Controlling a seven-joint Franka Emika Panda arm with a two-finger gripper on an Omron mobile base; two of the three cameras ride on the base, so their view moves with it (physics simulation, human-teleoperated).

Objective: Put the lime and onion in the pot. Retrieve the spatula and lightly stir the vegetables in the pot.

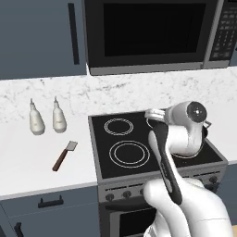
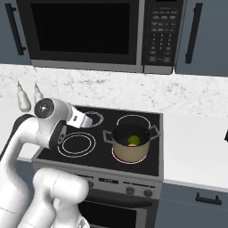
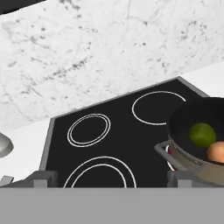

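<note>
On the counter at far left stand two white bottles (image 1: 36, 121), and just near of them lies the spatula (image 1: 64, 156), flat, handle pointing near-left and grey blade far-right, well apart from the stove (image 1: 139, 143). Further right, on the stove's near-right burner, sits the pot (image 2: 130, 143) with the lime (image 3: 202, 134) and the onion (image 3: 217, 152) already inside, side by side and just about touching. So the step in hand, as I judge it, is fetching the spatula. To do it well, the arm should swing left across the stove and out over the counter, line the fingers across the reddish-brown handle rather than the blade, come straight down, and close around the middle of the handle so the tool hangs balanced; approaching from the near side would keep the hand away from the bottles. A thin tool lying flat may slip or pivot, so the fingers need to reach low beside the handle before closing. As for the arm, it rises from the base, bends at a high elbow over the stove's near edge, and the wrist points forward toward the backsplash and slightly down above the middle of the stove. The gripper (image 3: 109, 180) holds nothing, its fingers (image 3: 43, 178) standing wide apart, with the pot to its right.
</note>
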